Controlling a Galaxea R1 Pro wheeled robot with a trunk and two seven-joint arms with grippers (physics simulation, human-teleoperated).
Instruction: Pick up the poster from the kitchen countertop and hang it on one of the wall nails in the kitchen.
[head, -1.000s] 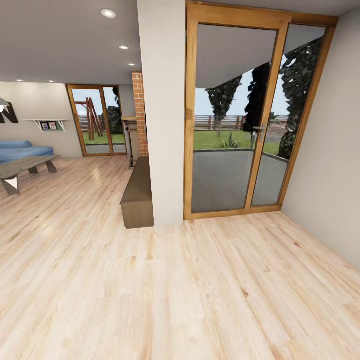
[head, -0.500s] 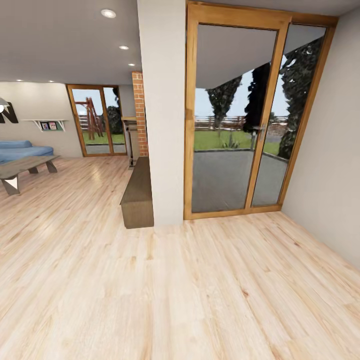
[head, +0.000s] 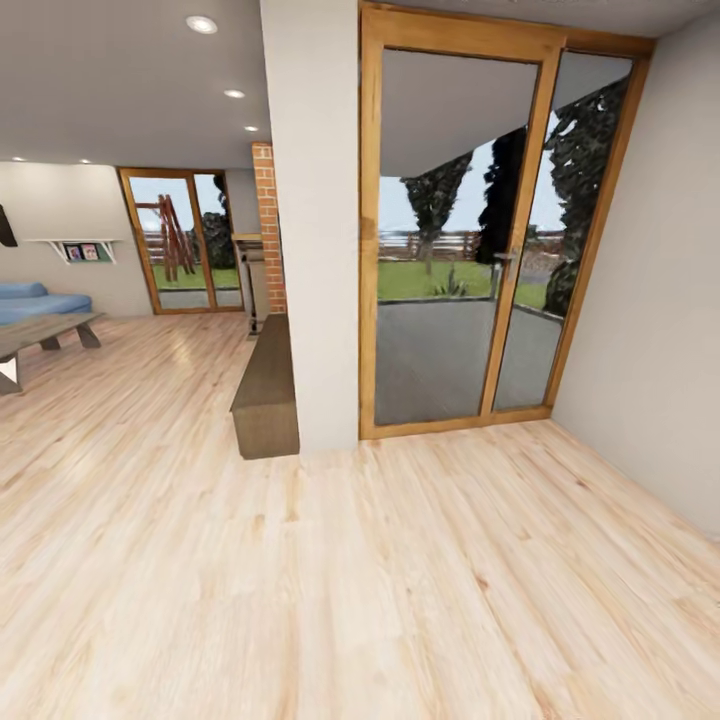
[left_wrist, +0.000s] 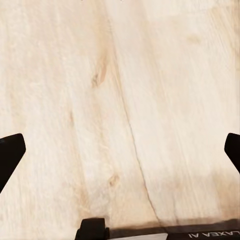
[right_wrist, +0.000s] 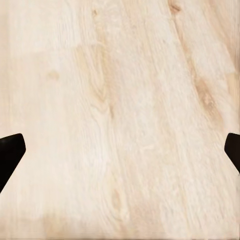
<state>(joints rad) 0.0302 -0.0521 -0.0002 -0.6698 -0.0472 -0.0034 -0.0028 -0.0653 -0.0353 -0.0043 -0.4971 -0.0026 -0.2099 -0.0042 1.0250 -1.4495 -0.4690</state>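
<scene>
You're on the way: the poster, kitchen countertop and wall nails aren't before you yet. A white pillar (head: 310, 230) stands ahead, a glazed wooden door (head: 480, 230) just right of it, a low dark bench (head: 266, 385) against its left side, a blue sofa (head: 40, 300) far left. Both claws, left gripper (left_wrist: 120, 150) and right gripper (right_wrist: 120, 150), hang spread wide and empty over the plank floor (head: 400, 580). Turn too tightly past the pillar and I judge your base could clip the bench.
</scene>
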